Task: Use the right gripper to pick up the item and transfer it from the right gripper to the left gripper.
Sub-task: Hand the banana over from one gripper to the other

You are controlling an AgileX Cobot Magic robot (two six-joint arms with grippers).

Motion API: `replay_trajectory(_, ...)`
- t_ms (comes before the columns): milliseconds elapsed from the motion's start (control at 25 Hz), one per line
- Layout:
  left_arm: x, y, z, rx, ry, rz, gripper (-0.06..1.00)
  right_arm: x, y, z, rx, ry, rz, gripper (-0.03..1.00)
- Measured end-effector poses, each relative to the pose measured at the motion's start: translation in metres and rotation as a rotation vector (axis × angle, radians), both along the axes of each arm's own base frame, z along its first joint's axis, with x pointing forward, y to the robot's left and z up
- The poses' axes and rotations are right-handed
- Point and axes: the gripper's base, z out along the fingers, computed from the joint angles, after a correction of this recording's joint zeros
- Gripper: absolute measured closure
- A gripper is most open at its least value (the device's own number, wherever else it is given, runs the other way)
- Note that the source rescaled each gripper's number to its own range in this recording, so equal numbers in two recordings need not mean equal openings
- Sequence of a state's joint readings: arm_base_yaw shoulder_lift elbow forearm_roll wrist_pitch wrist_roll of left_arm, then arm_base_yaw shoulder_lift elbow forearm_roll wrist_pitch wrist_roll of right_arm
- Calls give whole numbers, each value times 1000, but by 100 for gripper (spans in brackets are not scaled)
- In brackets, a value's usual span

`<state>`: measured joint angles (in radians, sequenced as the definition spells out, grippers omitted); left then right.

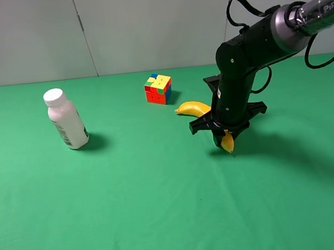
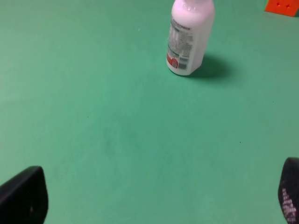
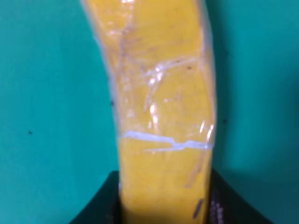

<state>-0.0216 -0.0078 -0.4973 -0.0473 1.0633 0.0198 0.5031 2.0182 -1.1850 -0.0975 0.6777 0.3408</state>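
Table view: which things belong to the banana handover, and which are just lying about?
Part of the job: banana; right gripper, closed on it; left gripper, open.
Lying about: white bottle; puzzle cube.

Not much for you to read out here. On the white bottle (image 2: 190, 32), the left wrist view gives you a printed label (image 2: 179, 48): grey lines of small type with a red mark low down, all too blurred to make out. From the high camera, pale lettering runs along the shiny upper tube of the right arm (image 1: 322, 8). It seems to begin "PiP", and the frame edge cuts off the rest. No other writing can be read.
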Motion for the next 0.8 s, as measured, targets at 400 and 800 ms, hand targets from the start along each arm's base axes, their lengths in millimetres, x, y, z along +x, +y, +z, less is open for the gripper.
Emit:
replay_trajectory(400, 0, 0, 0, 0, 0, 0, -3, -5, -3, 36, -6, -4, -8, 97)
replay_trajectory(800, 0, 0, 0, 0, 0, 0, -3, -24, -14, 96, 15, -37, -19, 97)
